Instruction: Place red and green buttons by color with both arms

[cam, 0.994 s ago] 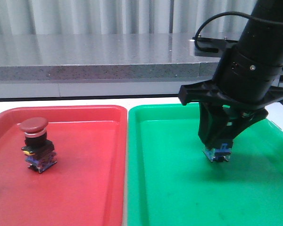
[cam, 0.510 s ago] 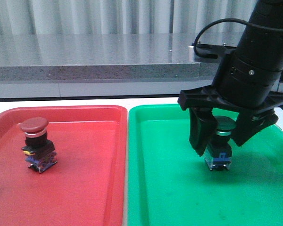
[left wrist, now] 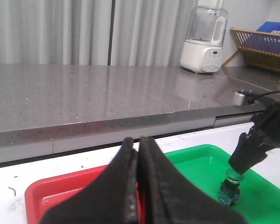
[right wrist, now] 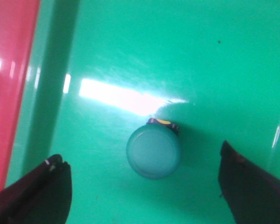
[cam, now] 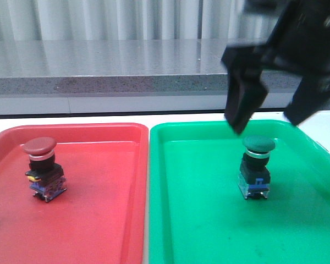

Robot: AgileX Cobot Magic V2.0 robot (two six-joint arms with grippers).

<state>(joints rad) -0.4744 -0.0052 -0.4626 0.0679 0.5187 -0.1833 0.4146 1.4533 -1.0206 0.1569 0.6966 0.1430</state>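
The green button [cam: 257, 167] stands upright and free in the green tray [cam: 198, 220]; it also shows in the right wrist view [right wrist: 153, 150] and the left wrist view [left wrist: 231, 185]. My right gripper [cam: 269, 113] hangs open above it, fingers apart on either side, touching nothing; in its own view the gripper [right wrist: 144, 186] is wide open. The red button [cam: 42, 168] stands upright in the red tray [cam: 99, 220]. My left gripper [left wrist: 139, 154] is shut and empty, held above the red tray's [left wrist: 51, 196] near side; it is out of the front view.
The two trays sit side by side on a white table, with a grey counter [cam: 99, 60] behind. On the counter stand a white blender [left wrist: 204, 39] and a wooden dish rack [left wrist: 261, 46].
My right gripper opened, let go of the green button in the green tray, and rose above it. The red button has not moved.
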